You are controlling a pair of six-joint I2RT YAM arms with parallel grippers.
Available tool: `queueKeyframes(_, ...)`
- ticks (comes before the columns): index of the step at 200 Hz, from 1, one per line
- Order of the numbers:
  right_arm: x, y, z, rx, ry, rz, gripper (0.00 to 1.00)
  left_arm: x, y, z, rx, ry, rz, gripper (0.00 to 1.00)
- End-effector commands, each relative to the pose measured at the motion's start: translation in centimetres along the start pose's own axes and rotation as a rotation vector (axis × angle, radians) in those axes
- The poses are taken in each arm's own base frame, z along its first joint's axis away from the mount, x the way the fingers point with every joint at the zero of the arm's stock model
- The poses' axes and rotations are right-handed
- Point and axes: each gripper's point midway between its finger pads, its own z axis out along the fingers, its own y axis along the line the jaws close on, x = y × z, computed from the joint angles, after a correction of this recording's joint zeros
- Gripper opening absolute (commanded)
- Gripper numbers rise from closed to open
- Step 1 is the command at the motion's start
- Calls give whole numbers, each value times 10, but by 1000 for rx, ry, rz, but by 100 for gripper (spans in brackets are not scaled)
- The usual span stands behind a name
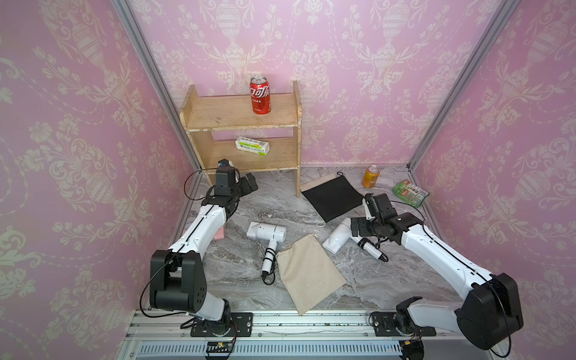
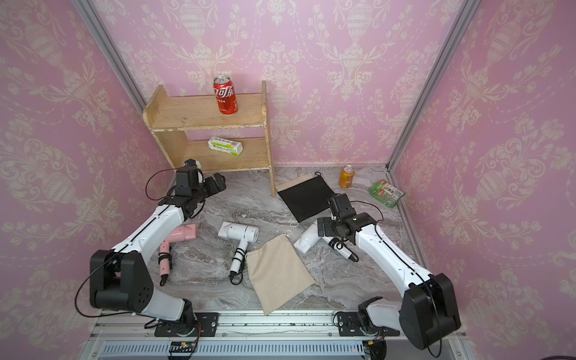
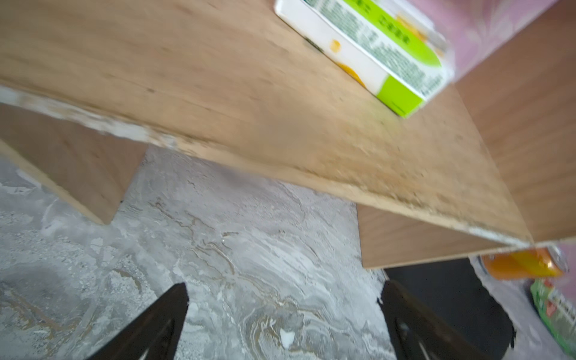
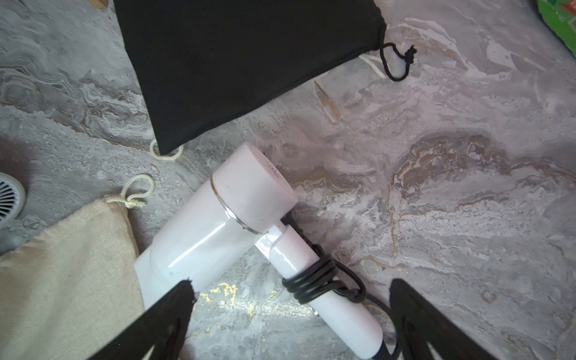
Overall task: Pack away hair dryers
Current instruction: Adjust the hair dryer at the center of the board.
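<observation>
**Nothing packed yet**

Left pincer (image 3: 283, 290) gapes empty by the shelf (image 1: 218, 112) at the worktop's (image 1: 389, 280) back-left corner. Pink dryer (image 2: 184, 232): left edge; middle white dryer (image 1: 266, 232): centre; right white dryer (image 4: 224, 218): beneath the gaping, empty right pincer (image 4: 291, 283). Glossy, probably light shells: grip the cord-wrapped handle (image 4: 293, 252).

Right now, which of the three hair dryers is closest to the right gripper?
The white hair dryer by the black pouch, under the open right gripper. The other white dryer lies mid-table beside the beige pouch; the pink dryer lies by the left arm.
</observation>
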Motion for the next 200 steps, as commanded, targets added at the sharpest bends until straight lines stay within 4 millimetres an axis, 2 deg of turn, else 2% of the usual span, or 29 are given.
queueKeyframes(1, 24, -4, 12, 6, 107, -32, 100, 12, -10, -18, 0, 65, 149, 99)
queueKeyframes(37, 40, 5, 26, -35, 192, -42, 100, 26, -31, -32, 80, 125, 212, 99)
queueKeyframes(103, 51, 24, 53, -108, 296, -88, 98, 16, -44, -51, 143, 95, 214, 99)
queueKeyframes(140, 42, 41, 65, -144, 308, -85, 95, 16, -46, -50, 150, 91, 209, 99)
queueKeyframes(175, 27, 68, 67, -199, 297, -71, 93, 18, -46, -47, 157, 99, 199, 99)
queueKeyframes(200, 27, 84, 65, -238, 287, -70, 92, 20, -46, -45, 156, 107, 192, 99)
